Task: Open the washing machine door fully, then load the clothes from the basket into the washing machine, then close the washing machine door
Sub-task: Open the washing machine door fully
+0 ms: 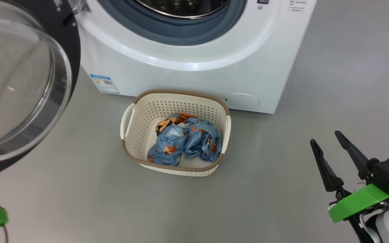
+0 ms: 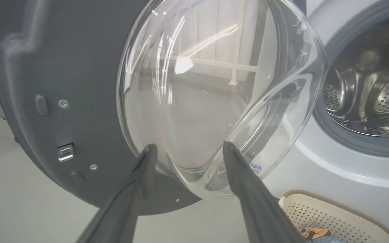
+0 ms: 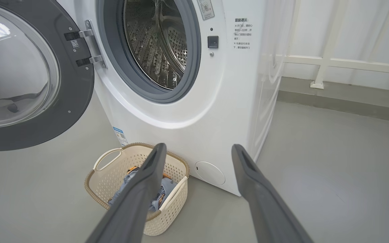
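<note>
The washing machine (image 1: 194, 77) stands at the top of the head view, its steel drum (image 3: 157, 44) exposed. The washing machine door (image 1: 71, 40) is swung out to the left, its glass bowl (image 2: 214, 84) bulging towards me. In front of the machine the basket (image 1: 181, 92) sits on the floor with the clothes (image 1: 184, 140) bunched inside. My left gripper (image 2: 188, 146) is open just short of the door's glass, holding nothing. My right gripper (image 1: 325, 137) hangs open at the lower right, well clear of the basket (image 3: 106, 158).
Grey floor stretches around the basket and to the right of the machine. A white railing (image 3: 349, 64) on a low kerb runs along the wall behind. A round filter cover (image 1: 241, 100) sits low on the machine front.
</note>
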### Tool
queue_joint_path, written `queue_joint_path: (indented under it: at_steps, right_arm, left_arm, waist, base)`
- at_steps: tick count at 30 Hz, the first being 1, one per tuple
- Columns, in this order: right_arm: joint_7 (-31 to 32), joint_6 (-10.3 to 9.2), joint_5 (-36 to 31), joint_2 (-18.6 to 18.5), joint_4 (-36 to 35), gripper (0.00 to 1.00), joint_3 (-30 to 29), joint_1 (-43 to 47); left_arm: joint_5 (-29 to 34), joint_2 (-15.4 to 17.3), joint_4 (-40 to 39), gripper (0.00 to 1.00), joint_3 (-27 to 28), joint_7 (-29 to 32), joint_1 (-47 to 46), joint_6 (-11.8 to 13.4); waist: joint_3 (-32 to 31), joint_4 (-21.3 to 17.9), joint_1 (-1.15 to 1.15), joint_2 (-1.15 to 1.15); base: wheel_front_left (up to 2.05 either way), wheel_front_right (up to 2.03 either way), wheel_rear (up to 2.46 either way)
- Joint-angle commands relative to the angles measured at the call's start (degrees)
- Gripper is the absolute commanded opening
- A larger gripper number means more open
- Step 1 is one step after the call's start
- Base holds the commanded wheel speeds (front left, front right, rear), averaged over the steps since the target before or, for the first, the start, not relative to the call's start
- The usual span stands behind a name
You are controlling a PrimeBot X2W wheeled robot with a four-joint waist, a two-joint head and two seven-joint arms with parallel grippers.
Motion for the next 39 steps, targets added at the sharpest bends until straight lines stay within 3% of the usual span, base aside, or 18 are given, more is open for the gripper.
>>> queue_joint_path:
  at_steps: [1,7,18,39]
  right_arm:
    - [-0.69,0.13,0.34,-0.43,-1.49,1.00,0.87,0.87]
    - [-0.69,0.13,0.29,0.46,-1.52,1.00,0.44,1.39]
    - [-0.69,0.13,0.10,1.97,-1.64,1.00,-0.27,1.98]
    - [-0.69,0.13,0.06,3.45,-1.66,1.00,-1.12,4.04]
  left_arm:
    - [0.15,2.20,-2.11,1.00,1.01,-0.36,0.58,-0.13]
    - [1.18,0.93,-6.54,1.00,-3.20,-0.36,2.89,-0.14]
    - [-1.45,1.76,-12.34,1.00,-11.16,-0.36,6.94,-0.14]
    - [-2.89,1.81,-16.74,1.00,-16.19,-0.36,10.95,-0.14]
  waist:
    - [-0.47,-0.78,0.00,0.00]
    - [-1.04,-3.19,0.00,0.00]
    - [-1.73,-9.31,0.00,0.00]
    - [-3.51,-18.83,0.00,0.00]
  base:
    - [0.00,0.00,0.00]
    - [0.00,0.00,0.00]
    - [0.00,0.00,0.00]
    - [0.00,0.00,0.00]
